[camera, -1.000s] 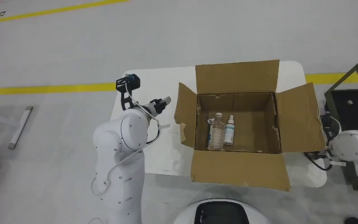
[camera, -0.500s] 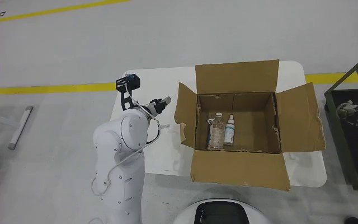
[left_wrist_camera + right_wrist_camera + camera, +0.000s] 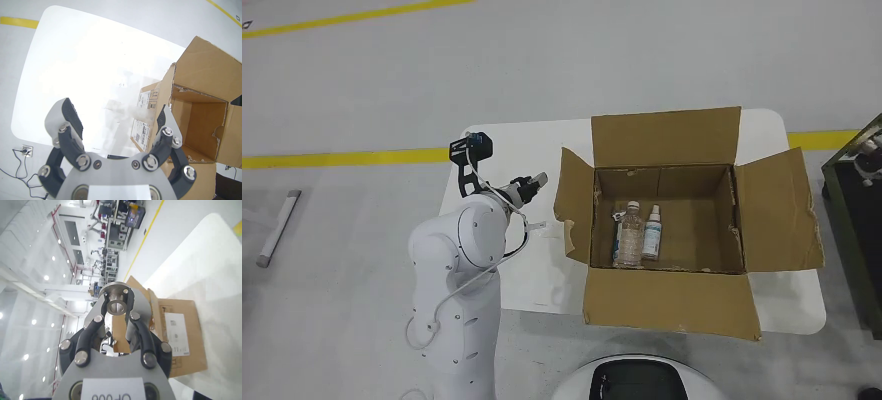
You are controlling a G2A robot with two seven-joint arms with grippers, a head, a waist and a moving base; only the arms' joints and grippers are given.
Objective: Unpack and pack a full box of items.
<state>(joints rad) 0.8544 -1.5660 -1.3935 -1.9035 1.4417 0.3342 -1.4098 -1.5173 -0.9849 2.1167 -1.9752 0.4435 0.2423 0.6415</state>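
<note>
Ring (image 3: 115,308) of metal sits pinched tight in my right gripper (image 3: 116,303), out past the box (image 3: 667,138). My left gripper (image 3: 115,108) hangs wide apart beside the box. 2 bottles (image 3: 630,235) lie inside. I should squeeze firmly and set the ring down softly.

Cardboard box (image 3: 667,215): brown, top opened, all four flaps folded outward, edges torn in places; set on the 3 o'clock half of the table (image 3: 512,150).
Clear bottle (image 3: 629,235) and smaller white spray bottle (image 3: 652,232): placed side by side inside the box, toward its 9 o'clock wall; standing or lying cannot be told.
Flanged bushing (image 3: 117,288): silver metal, clamped in the right claw (image 3: 117,295).
</note>
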